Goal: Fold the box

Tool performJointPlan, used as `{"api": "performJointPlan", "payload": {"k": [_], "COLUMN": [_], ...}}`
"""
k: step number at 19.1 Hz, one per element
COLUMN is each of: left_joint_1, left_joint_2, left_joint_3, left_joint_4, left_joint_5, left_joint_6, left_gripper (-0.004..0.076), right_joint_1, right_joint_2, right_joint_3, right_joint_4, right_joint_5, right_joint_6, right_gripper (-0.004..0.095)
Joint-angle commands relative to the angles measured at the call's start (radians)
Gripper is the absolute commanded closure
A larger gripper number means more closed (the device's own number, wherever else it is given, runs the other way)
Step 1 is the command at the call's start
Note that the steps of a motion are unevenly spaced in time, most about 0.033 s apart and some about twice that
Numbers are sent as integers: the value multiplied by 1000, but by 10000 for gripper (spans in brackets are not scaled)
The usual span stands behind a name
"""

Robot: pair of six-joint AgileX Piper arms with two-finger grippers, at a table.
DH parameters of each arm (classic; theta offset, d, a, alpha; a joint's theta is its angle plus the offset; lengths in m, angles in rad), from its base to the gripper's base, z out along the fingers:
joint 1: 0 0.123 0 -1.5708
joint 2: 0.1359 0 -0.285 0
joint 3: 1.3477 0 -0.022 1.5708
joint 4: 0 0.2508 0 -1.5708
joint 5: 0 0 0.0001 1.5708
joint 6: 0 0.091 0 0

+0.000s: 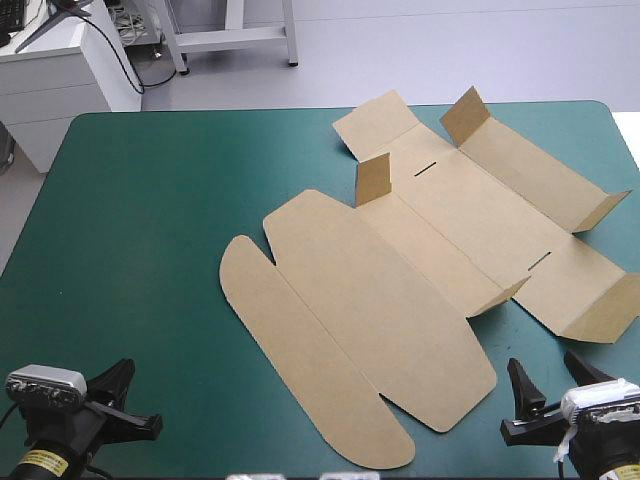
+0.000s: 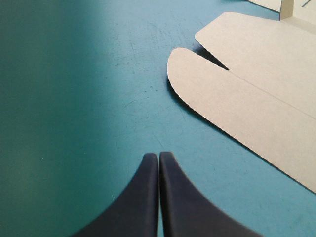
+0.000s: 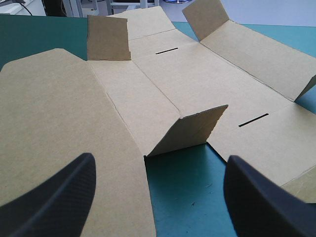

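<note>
Box (image 1: 400, 280): brown board sheet lying open from the middle of the worktop (image 1: 150, 220) toward its right edge, with small corner flaps and the long right side panel raised; folding apparently not yet begun. Left fingers (image 2: 140, 197) pressed together, right fingers (image 3: 54, 192) spread wide, both empty at the near corners; the right face the nearest raised flap, probably to start there. Teal-green cover faintly scuffed; pale floor (image 1: 450, 50) beyond the far edge.

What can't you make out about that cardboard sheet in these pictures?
- Underside of the box: mostly hidden, lying against the table.
- Left wrist view: only the rounded flap, part of the big panel and bits of the sheet beyond show.
- Right wrist view: the raised flap hides whatever lies just behind it.
- High view: the flap nearest the table's right edge is clipped by the picture.
</note>
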State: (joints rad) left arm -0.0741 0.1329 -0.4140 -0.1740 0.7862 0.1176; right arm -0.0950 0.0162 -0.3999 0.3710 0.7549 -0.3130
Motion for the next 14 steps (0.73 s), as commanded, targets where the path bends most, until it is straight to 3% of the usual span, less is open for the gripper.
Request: {"api": "performJointPlan", "payload": {"k": [1, 4, 5, 8, 14], "left_joint_1": [-5, -5, -5, -5, -5], "left_joint_2": [16, 16, 16, 16, 16], "left_joint_3": [-24, -24, -24, -24, -24], "left_joint_4": [-14, -14, -14, -14, -14], "left_joint_5": [-75, -75, -75, -75, -75], "left_joint_6": [1, 1, 1, 1, 1], "left_gripper": [732, 732, 732, 732, 732], "right_joint_1": [-1, -1, -1, -1, -1], "right_joint_2": [17, 30, 62, 197, 560], "right_joint_3": [-28, -32, -47, -85, -200], "right_joint_4": [16, -76, -126, -127, -98], "right_joint_5": [-65, -65, -54, -40, -34], "right_joint_6": [20, 148, 286, 405, 562], "right_gripper": [227, 225, 194, 119, 119]}}
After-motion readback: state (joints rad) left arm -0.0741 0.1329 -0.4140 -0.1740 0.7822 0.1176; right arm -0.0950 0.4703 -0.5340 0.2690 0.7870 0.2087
